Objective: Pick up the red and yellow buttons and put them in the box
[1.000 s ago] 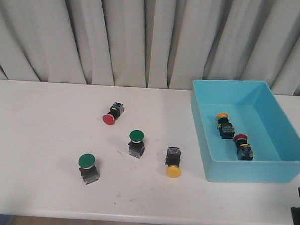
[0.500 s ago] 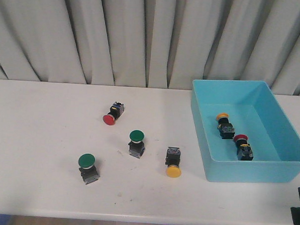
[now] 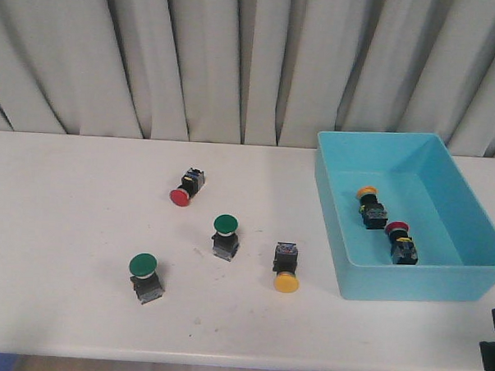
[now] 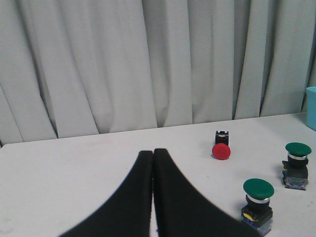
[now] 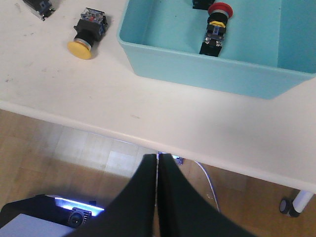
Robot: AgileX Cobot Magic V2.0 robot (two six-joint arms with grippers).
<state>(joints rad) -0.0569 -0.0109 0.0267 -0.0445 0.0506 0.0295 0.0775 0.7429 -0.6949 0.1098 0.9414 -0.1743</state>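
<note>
Because each button is a small, rigid switch with a smooth round cap on a stubby, squarish black body, it should be light but liable to roll or tip, so the flat sides of the body look the surest hold. One yellow button (image 3: 286, 269) lies on its side on the table (image 3: 65, 227), near the box's (image 3: 407, 283) left wall; one red button (image 3: 186, 188) lies on its side farther left and back. Another yellow-capped button (image 3: 370, 205) and a red-capped one (image 3: 400, 241) already lie inside the light-blue box. Two green buttons (image 3: 225, 236) are not wanted. Both the left gripper (image 4: 153, 154) and right gripper (image 5: 157, 159) have fingers pressed together, holding nothing.
</note>
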